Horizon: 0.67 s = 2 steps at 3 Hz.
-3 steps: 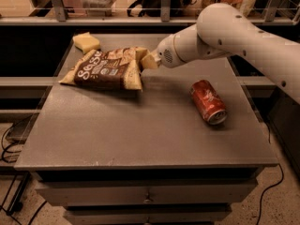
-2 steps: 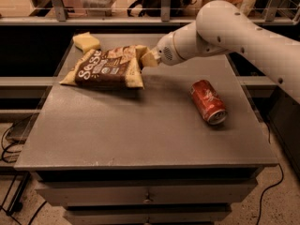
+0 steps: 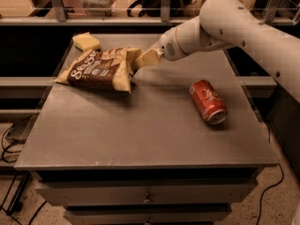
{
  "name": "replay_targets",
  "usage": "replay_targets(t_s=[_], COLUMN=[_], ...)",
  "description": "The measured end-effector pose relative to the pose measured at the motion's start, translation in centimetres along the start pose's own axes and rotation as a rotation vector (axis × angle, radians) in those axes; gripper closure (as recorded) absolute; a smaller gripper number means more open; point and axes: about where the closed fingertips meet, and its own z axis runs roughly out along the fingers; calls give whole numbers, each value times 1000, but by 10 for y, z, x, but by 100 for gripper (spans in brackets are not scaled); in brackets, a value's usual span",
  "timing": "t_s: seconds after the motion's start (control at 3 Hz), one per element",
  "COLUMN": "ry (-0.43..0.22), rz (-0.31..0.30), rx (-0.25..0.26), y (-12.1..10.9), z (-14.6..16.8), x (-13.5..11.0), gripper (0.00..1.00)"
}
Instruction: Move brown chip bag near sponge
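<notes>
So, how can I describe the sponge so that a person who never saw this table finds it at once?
Look at the grey table, at its far left corner. There, just behind the brown chip bag whose right end the gripper is at, lies the sponge. It is the small, plain pale-yellow block, without print, unlike the bag and the red can.

We log the brown chip bag [image 3: 96,69] on the table [image 3: 140,139], back left. The sponge [image 3: 86,41] sits just behind it, near the back-left corner. The gripper [image 3: 142,59] is at the bag's right end. The soda can [image 3: 207,101] lies well to the right.
</notes>
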Motion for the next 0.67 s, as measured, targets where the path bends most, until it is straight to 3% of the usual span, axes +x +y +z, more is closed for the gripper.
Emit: replay_targets(t_s=[0.33, 0.67], ry=[1, 1], rz=[-2, -2], rx=[-2, -2], y=[1, 1], z=[1, 1], x=[-1, -1], gripper=[0, 0])
